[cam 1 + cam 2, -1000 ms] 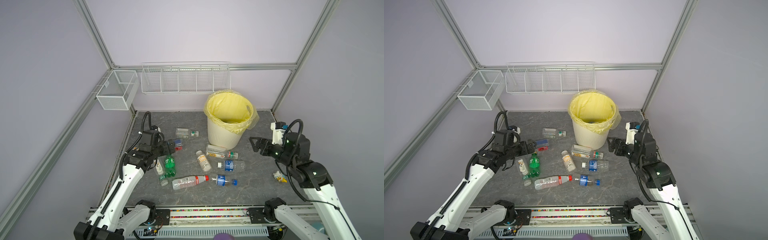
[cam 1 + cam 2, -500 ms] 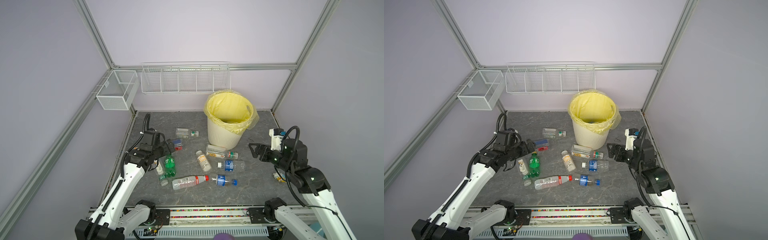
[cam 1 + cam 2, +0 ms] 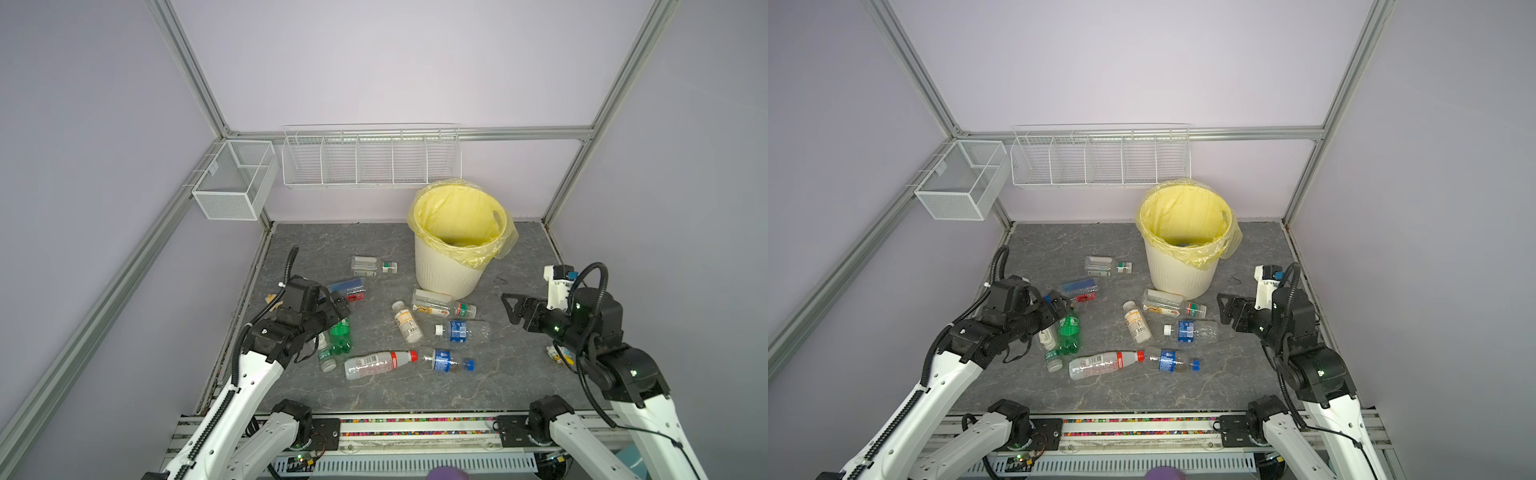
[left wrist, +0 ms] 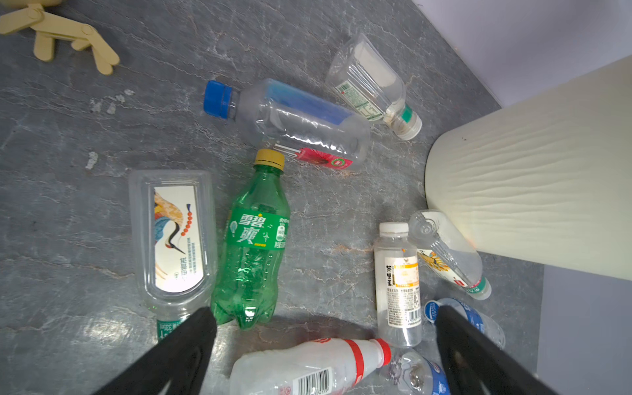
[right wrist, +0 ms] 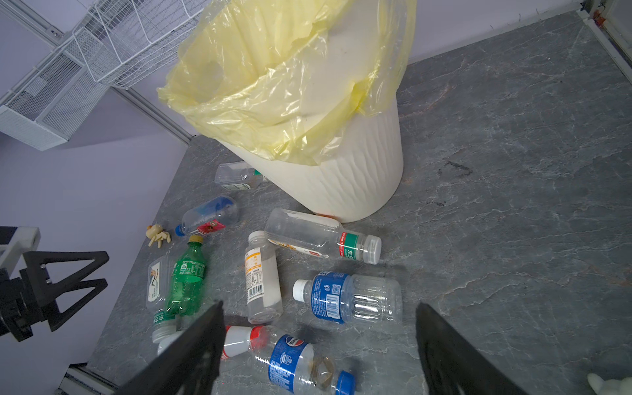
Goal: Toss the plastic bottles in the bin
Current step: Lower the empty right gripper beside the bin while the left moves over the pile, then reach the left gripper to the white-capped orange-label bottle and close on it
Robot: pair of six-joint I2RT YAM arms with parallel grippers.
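R gripper point(image 3: 510, 311) lower, open; L gripper point(image 4: 325, 313) nearer green bottle point(image 4: 253, 246)

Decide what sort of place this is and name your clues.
Most likely a robotics lab test cell: an aluminium frame and plain walls enclose the table, two robot arms stand at its front, and plastic bottles lie beside a lined bin.

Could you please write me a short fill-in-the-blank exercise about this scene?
The bin is lined with a ____ bag.
The Pepsi bottle has a ____ cap.
The left tool and right tool both stand with jaws ____.
Missing words: yellow, blue, open.
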